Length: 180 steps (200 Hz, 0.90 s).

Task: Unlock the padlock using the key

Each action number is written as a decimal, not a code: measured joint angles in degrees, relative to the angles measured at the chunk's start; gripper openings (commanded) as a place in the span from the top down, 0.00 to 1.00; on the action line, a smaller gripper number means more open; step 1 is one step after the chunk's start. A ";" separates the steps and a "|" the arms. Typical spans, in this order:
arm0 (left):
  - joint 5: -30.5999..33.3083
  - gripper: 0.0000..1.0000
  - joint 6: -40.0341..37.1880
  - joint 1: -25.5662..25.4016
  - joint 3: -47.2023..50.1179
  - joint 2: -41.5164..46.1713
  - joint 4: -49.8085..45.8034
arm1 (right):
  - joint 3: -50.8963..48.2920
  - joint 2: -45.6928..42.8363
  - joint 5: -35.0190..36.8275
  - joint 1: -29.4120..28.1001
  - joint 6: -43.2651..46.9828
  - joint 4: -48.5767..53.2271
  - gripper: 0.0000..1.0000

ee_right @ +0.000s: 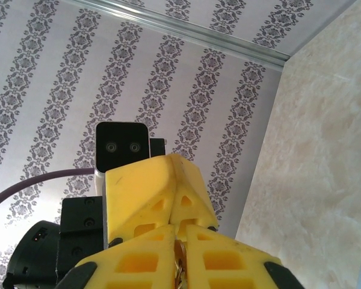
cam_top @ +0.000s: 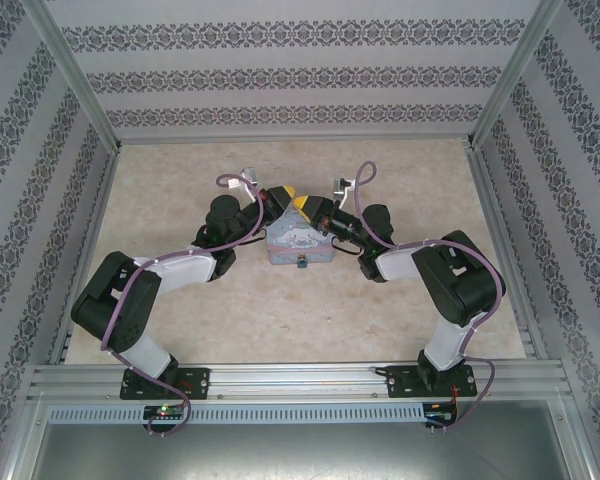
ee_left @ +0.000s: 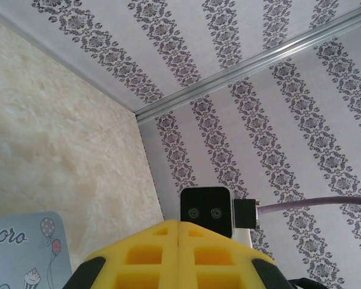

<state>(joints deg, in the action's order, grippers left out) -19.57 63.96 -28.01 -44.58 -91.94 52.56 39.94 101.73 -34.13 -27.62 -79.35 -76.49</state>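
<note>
The right gripper (ee_right: 182, 257) has its yellow fingers almost together, and the thin brownish key (ee_right: 179, 270) is pinched between them. The left gripper (ee_left: 178, 254) is closed completely, finger against finger, with nothing visible inside. Both meet above the light blue tin (ee_left: 30, 259), where the letters "moro" can be read. The small padlock (cam_top: 302, 263) sits at the near side of the tin.

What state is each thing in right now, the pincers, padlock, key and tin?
Left pincer: shut, nothing visible between its fingers.
Right pincer: shut on the key.
Tin: looks closed.
Padlock: at the tin's front edge, no key in it.
</note>
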 measured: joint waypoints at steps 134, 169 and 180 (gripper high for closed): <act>-0.07 0.86 -0.02 -0.15 2.25 0.76 -0.48 | -2.51 0.00 1.03 -0.02 -0.04 -0.83 1.00; 1.97 0.37 0.04 0.46 2.62 3.80 -3.13 | -3.43 -0.02 1.99 1.03 -0.02 -0.81 1.00; 2.25 0.30 -0.39 0.79 2.80 5.79 -4.63 | -4.15 -0.24 2.16 1.62 -0.02 -0.42 1.00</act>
<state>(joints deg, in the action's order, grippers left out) -17.32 63.57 -27.22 -41.78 -86.15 47.92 35.79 101.49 -31.97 -26.00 -79.37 -76.90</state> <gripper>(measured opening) 0.637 0.059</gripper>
